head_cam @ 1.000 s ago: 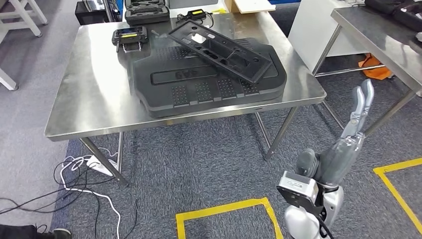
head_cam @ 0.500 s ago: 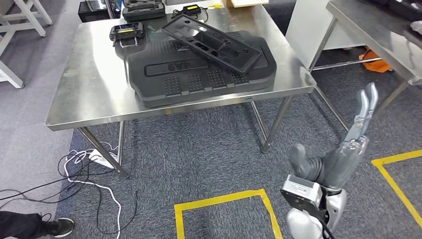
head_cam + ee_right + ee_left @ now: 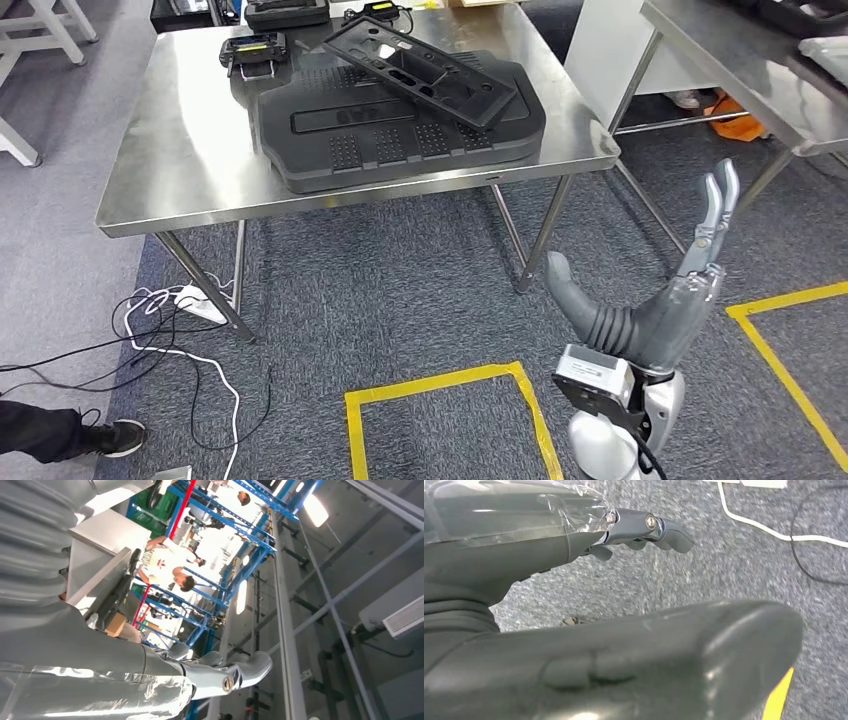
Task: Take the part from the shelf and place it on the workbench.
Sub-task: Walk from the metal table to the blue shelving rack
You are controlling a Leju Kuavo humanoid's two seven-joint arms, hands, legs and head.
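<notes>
**Status.** The long black part (image 3: 420, 68) lies on the workbench (image 3: 180, 190), resting on top of a large black panel (image 3: 400, 140) that covers the middle of the bench. The placing appears complete, so the step in hand is judged to be clearing the arms away from the workbench.

**Hands.** The right hand (image 3: 665, 300) is released. Its fingers are straight, the thumb is spread wide and nothing is in its grasp. It is raised off the near right corner of the workbench, over the carpet. The left hand (image 3: 574, 550) is also released and empty, with its fingers extended above the carpet.

**Procedure.**
1. Keep both hands slack and below the bench top, well apart from its near edge and legs.
2. Keep the right arm outside the near right leg of the workbench.
3. Do not touch the part, because it sits loose on the panel and a nudge could slide it.

**Orientation of the part.** The long axis runs diagonally across the workbench. One end is at the far side, beside a small controller (image 3: 252, 52). The other end points toward the near right corner. The recessed face is up, and the part looks roughly flat.
</notes>
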